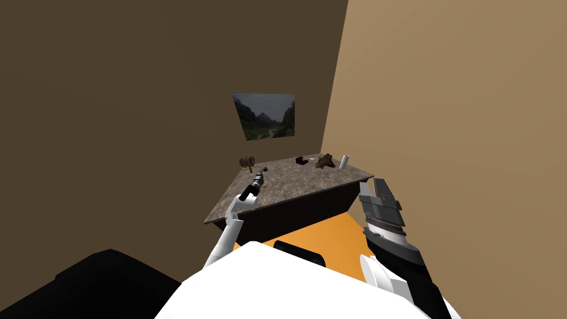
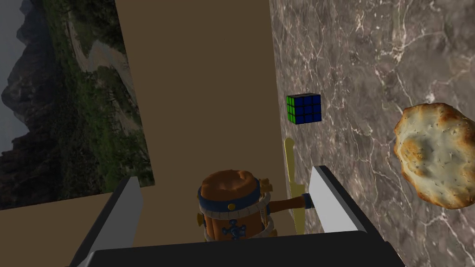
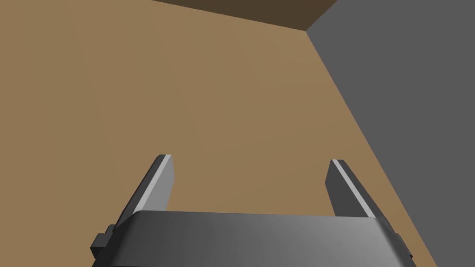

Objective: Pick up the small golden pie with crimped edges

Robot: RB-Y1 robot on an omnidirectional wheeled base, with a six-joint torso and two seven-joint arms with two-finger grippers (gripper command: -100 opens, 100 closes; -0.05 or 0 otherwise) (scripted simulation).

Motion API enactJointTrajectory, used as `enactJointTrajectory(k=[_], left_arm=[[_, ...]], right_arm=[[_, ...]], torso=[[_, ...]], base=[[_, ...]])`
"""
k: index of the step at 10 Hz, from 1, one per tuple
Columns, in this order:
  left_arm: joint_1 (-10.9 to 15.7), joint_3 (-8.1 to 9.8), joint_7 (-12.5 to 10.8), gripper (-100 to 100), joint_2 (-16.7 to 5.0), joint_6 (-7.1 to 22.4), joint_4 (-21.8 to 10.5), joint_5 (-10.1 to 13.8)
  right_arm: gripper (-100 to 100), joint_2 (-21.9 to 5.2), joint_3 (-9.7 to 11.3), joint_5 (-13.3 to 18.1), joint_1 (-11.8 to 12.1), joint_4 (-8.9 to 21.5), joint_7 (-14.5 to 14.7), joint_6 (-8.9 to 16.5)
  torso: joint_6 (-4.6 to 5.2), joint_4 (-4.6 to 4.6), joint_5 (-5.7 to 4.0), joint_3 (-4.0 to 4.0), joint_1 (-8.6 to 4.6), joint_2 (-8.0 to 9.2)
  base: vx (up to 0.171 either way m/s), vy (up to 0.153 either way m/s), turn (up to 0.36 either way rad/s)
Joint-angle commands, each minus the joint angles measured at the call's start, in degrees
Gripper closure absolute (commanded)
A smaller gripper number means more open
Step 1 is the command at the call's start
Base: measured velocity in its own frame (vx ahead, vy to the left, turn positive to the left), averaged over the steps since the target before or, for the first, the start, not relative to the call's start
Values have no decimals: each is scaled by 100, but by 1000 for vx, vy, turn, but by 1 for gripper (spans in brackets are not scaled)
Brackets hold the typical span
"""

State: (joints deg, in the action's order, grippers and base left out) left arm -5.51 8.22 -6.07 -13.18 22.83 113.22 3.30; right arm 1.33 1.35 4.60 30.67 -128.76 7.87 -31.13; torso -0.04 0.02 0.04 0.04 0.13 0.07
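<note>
The small golden pie [image 2: 436, 155], round with a crimped, browned rim, lies flat on the dark marble table top [image 2: 371, 55]. My left gripper [image 2: 226, 178] hovers over the table beside the pie, open, and the pie sits outside its fingers, past one fingertip [image 2: 324, 194]. In the head view the left gripper [image 1: 259, 177] is over the table's left part, with the pie [image 1: 264, 184] just beside it. My right gripper [image 3: 250, 161] is open with nothing in it, raised off the table's right edge [image 1: 380, 191].
An orange barrel-headed toy mallet [image 2: 229, 204] with blue bands lies in line with the left fingers. A colour cube [image 2: 304, 108] and a thin yellow blade [image 2: 292, 185] are near it. A brown object [image 1: 324, 161], a black one [image 1: 301, 161] and a white cylinder [image 1: 344, 161] stand at the far edge.
</note>
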Motion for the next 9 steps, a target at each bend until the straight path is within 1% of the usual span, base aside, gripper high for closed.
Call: enactJointTrajectory(k=[1, 2, 3, 4, 5, 6, 7, 8, 9], left_arm=[[159, 64, -63, -100, -20, 286, -104, 2], [159, 64, -63, -100, -20, 449, -104, 2], [292, 115, -112, -100, -26, 602, -201, -2], [292, 115, -112, -100, -26, 769, -201, -2], [424, 167, -161, -100, -29, 928, -297, -6], [424, 167, -161, -100, -29, 1069, -297, -6], [424, 167, -161, -100, -29, 1114, -297, -6], [553, 217, -209, -100, -29, 1339, -393, -10], [553, 217, -209, -100, -29, 1428, -393, -10]], right_arm=[[0, 0, 0, 0, 0, 0, 0, 0], [0, 0, 0, 0, 0, 0, 0, 0], [0, 0, 0, 0, 0, 0, 0, 0], [0, 0, 0, 0, 0, 0, 0, 0], [0, 0, 0, 0, 0, 0, 0, 0], [0, 0, 0, 0, 0, 0, 0, 0], [0, 0, 0, 0, 0, 0, 0, 0], [0, 0, 0, 0, 1, 0, 0, 0], [0, 0, 0, 0, 0, 0, 0, 0]], torso=[[0, 0, 0, 0, 0, 0], [3, 0, 0, 0, 0, 0], [0, 0, 0, 0, 1, -1], [2, 0, 0, 0, 3, 0], [-1, 0, 1, -1, 4, -2], [2, 0, 1, -1, 5, -1], [-1, -1, 1, -1, 2, -3], [-2, -1, 0, -4, -4, -7], [2, -1, -1, -3, -2, -5]], base=[[-32, 29, -137], [-29, 33, -66], [-33, 40, -104], [-25, 40, -61], [-31, 41, -126], [-25, 35, -52], [-8, 15, 17], [-22, 24, -113], [-20, 32, -71]])
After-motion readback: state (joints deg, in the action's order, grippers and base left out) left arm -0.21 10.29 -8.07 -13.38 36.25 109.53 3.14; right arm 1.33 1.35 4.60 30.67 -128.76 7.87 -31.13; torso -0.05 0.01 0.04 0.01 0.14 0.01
